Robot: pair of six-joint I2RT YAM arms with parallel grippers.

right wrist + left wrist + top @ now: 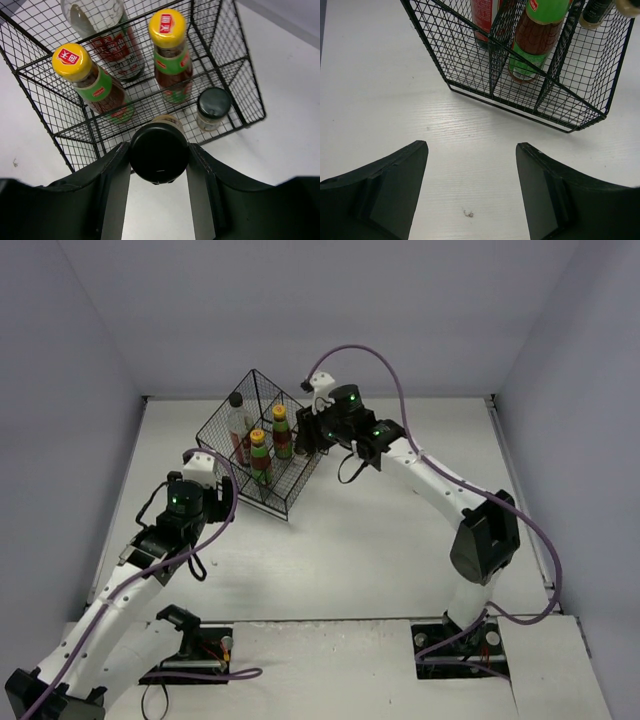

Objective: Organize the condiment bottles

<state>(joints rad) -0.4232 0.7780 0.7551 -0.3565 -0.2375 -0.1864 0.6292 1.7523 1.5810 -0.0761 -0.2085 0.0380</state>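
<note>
My right gripper (159,146) is shut on a short dark jar with a black cap (159,156) and holds it over the near edge of the black wire basket (45,107). Inside the basket stand the tall clear bottle with a red label (107,35), two yellow-capped bottles (75,65) (169,35) and another black-capped jar (213,106). A third dark jar is out of view. In the top view my right gripper (314,433) is at the basket's (225,415) right side. My left gripper (471,150) is open and empty over the table, short of the basket (470,92).
The basket stands at the table's far middle-left. Grey walls enclose the white table (400,540) on three sides. A small dark speck (468,214) lies on the table between my left fingers.
</note>
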